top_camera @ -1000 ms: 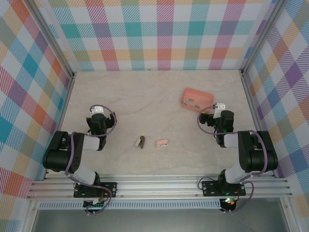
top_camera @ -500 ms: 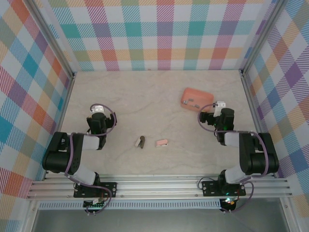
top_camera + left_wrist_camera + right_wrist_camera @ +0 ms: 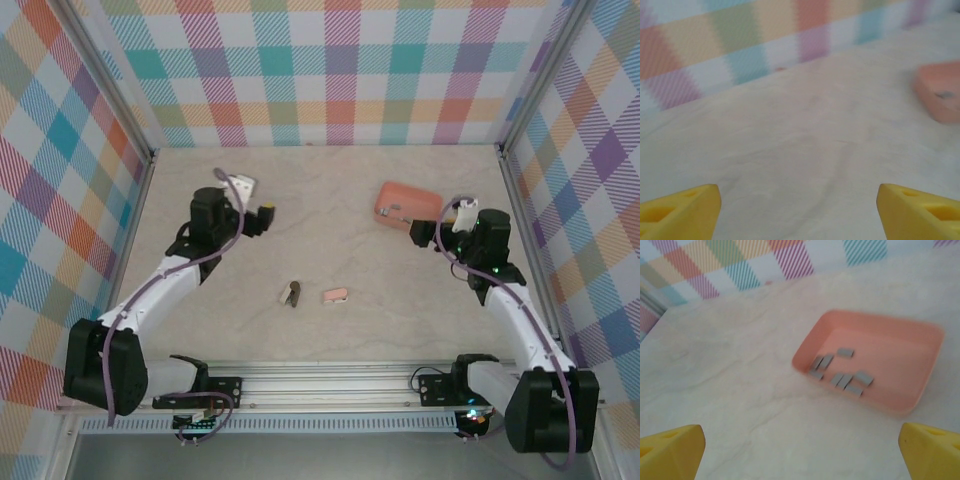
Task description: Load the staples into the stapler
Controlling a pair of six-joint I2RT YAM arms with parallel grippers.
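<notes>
The staples (image 3: pixel 842 372) are several small grey strips lying loose inside a salmon-orange tray (image 3: pixel 910 340), which sits at the back right of the table (image 3: pixel 420 193). My right gripper (image 3: pixel 800 455) is open and hovers just in front of the tray, a little to its right in the top view (image 3: pixel 440 222). My left gripper (image 3: pixel 800 212) is open too, over bare table at the back left (image 3: pixel 255 200), with nothing between its yellow fingertips (image 3: pixel 685 207). A small dark item (image 3: pixel 292 293) and a small pink item (image 3: pixel 335 296) lie mid-table; I cannot tell which is the stapler.
Plaid walls close in the table at the back and on both sides. A metal rail runs along the near edge (image 3: pixel 330 385). The tray's corner also appears far right in the left wrist view (image 3: pixel 940 92).
Both arms have unfolded from their tucked pose. The left gripper swung toward the back and right, and the right gripper rose up beside the tray. The items on the table stayed put.
</notes>
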